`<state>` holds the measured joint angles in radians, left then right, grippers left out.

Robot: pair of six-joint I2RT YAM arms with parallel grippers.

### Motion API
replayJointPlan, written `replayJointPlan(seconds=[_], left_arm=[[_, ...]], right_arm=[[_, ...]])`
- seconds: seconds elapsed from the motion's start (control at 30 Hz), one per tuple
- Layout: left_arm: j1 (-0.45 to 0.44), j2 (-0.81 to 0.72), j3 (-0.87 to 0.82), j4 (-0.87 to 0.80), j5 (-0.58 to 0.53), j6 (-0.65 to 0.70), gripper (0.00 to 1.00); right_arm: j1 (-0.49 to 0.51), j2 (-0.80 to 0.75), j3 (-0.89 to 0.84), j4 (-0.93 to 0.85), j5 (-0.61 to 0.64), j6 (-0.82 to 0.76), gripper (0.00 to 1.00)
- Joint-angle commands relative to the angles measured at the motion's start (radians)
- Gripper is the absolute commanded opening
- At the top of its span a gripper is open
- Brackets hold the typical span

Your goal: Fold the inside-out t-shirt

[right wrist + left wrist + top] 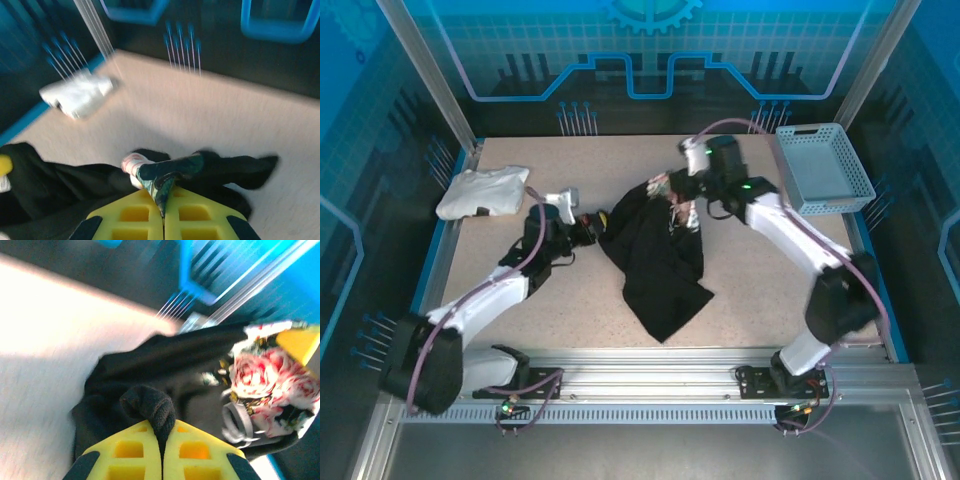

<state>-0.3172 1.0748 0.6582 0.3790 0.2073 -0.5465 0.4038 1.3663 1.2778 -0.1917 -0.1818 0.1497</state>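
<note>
A black inside-out t-shirt (655, 260) hangs from both raised grippers over the middle of a speckled beige table (580, 310). Its lower end spreads toward the arms' bases. Its far end is bunched up, with a patch of pink-and-white floral print turned outward.

The left gripper (592, 228) meets the shirt at its left edge, well above the tabletop. In the left wrist view, the yellow fingers of this gripper (162, 432) are pressed together on a rolled fold of the shirt's black cloth (165, 370). The floral patch shows just past it, to the right.

The right gripper (678, 200) comes in at the shirt's far end, over the floral patch. In the right wrist view, its yellow fingers (164, 200) are pinched together on a thin, twisted fold of cloth showing a little of the print. The rest of the black shirt (60, 185) trails away to the left.

A smaller white folded garment (483, 190) lies well to the left of the shirt, near the table's far left corner. A pale blue plastic basket (820, 165) sits to the right of the shirt, at the far right corner.
</note>
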Motion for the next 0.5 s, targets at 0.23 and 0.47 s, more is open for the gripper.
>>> replayJointPlan(seconds=[0.23,0.47], left_arm=[[-0.107,-0.249,-0.284,-0.063,-0.040,0.055,0.00],[-0.111,-0.303,-0.388,-0.300,-0.140,0.044,0.00]], right_arm=[[0.065,-0.632,-0.767,0.115,0.177,-0.004,0.31],[0.094,-0.734,-0.936,0.154,0.224,0.111,0.62]])
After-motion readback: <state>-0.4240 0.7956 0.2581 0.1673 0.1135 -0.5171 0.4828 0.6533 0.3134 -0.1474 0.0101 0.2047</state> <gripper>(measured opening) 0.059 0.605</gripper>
